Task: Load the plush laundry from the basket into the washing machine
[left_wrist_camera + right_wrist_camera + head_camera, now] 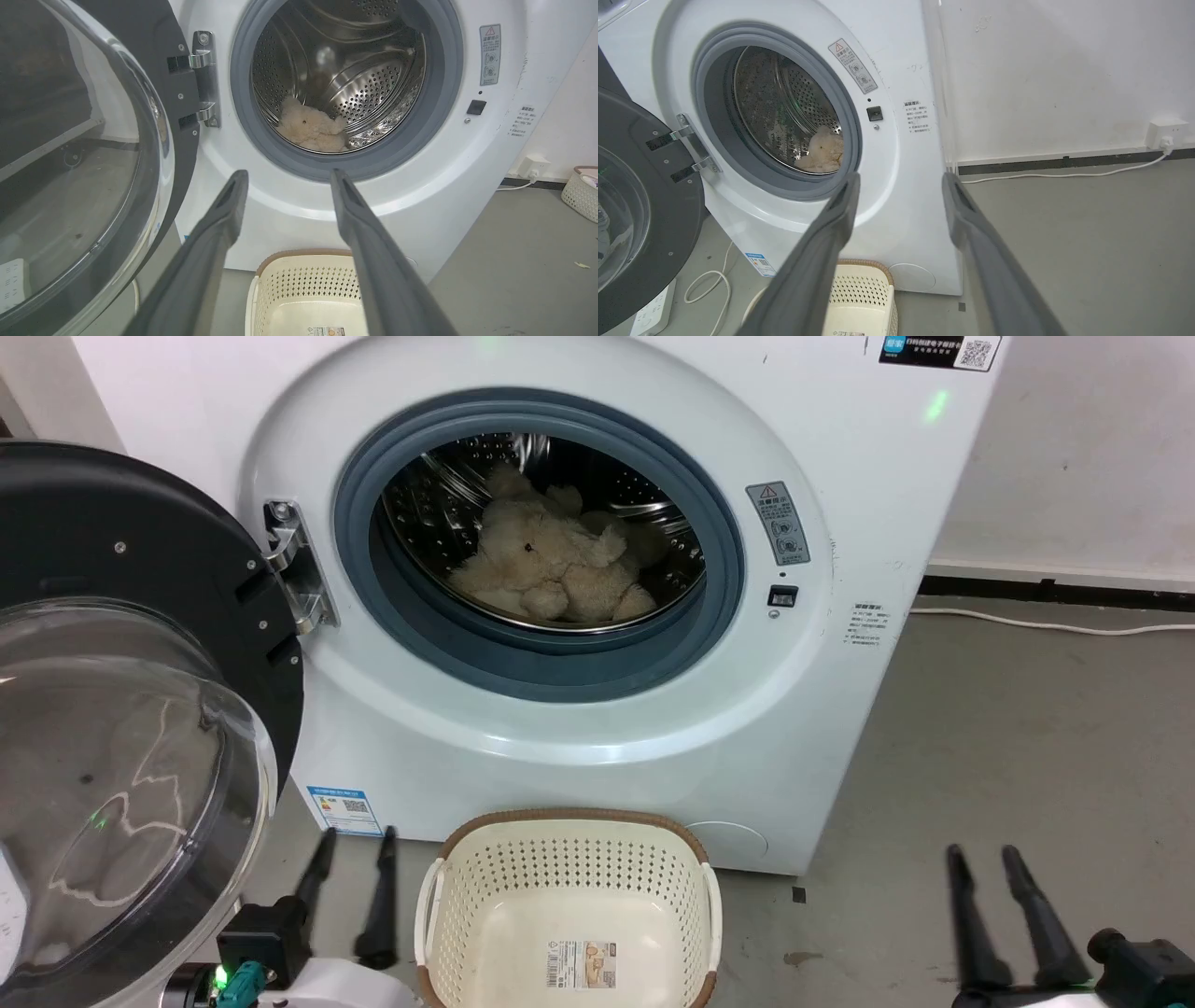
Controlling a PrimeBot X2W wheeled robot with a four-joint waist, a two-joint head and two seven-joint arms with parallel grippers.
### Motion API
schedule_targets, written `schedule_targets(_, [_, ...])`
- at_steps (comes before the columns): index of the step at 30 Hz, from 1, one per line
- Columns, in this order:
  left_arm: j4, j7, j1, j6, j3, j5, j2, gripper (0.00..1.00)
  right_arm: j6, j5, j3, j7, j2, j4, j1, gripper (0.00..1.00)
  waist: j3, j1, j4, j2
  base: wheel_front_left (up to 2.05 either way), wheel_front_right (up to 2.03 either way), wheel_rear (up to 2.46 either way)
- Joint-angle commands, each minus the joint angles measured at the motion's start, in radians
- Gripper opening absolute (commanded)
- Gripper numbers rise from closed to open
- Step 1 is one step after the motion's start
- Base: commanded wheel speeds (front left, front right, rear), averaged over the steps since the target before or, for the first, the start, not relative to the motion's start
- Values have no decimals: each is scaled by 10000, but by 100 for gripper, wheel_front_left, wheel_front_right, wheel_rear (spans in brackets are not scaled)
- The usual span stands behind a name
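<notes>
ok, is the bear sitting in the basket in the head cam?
No, the bear lies inside the washing machine, and the basket has just a paper label on its floor.

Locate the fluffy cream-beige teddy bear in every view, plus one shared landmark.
Head view: fluffy cream-beige teddy bear, upper centre, inside shiny perforated steel drum.
Left wrist view: bear just above centre.
Right wrist view: bear left of centre.
Shared landmark: grey-blue rubber door ring.
</notes>
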Motion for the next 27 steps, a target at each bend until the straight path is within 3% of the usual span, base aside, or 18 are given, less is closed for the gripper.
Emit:
schedule_targets(1, [-1, 8, 0, 1, 5, 5, 2, 0, 0, -8, 1, 6, 2, -2, -10, 0, 0, 0, 0, 0, 0, 0, 0])
schedule_targets(27, [-455, 547, 38, 53, 142, 436, -151, 0, 2, -569, 70, 547, 0, -170, -232, 0, 61, 0, -85, 0, 0, 0, 0])
